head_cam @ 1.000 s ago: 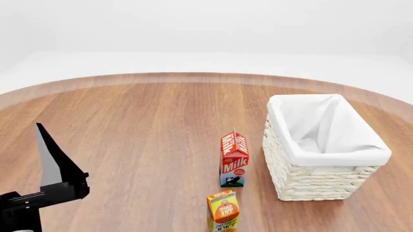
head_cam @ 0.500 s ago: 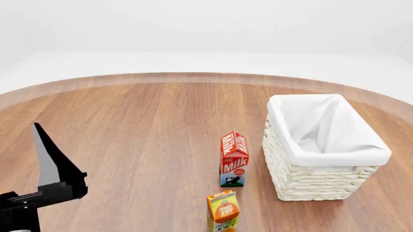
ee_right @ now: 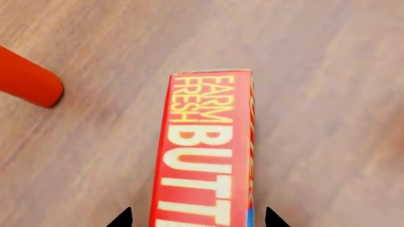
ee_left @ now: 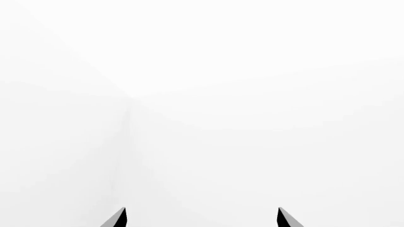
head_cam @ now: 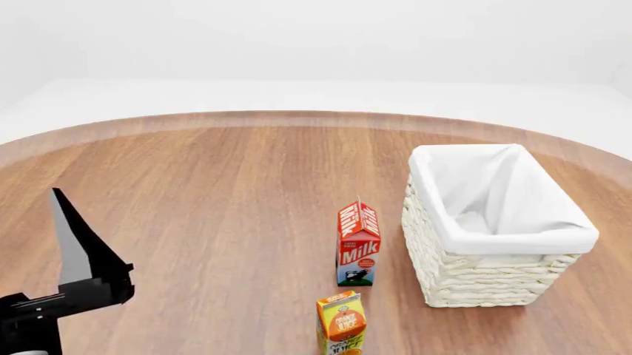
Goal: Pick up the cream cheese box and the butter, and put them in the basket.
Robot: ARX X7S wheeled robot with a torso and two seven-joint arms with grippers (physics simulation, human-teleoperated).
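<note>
The butter (ee_right: pixel 205 151), a red box with yellow lettering, lies flat on the wooden table in the right wrist view. My right gripper (ee_right: pixel 198 218) is open, with one fingertip on each side of the box and a gap between each fingertip and the box. The white wicker basket (head_cam: pixel 493 277) stands at the right in the head view, and only its cloth liner shows inside. My left gripper (ee_left: pixel 202 218) is open and points at blank white background. One of its fingers (head_cam: pixel 74 237) rises at the lower left of the head view. The cream cheese box is out of view.
A red-topped milk carton (head_cam: pixel 357 244) stands just left of the basket. An orange juice carton (head_cam: pixel 342 324) stands in front of it near the table's front edge. A red rounded object (ee_right: pixel 25 82) lies on the table to the left of the butter.
My left gripper has drifted very slightly to the left in the head view. The cartons and the basket have not moved.
</note>
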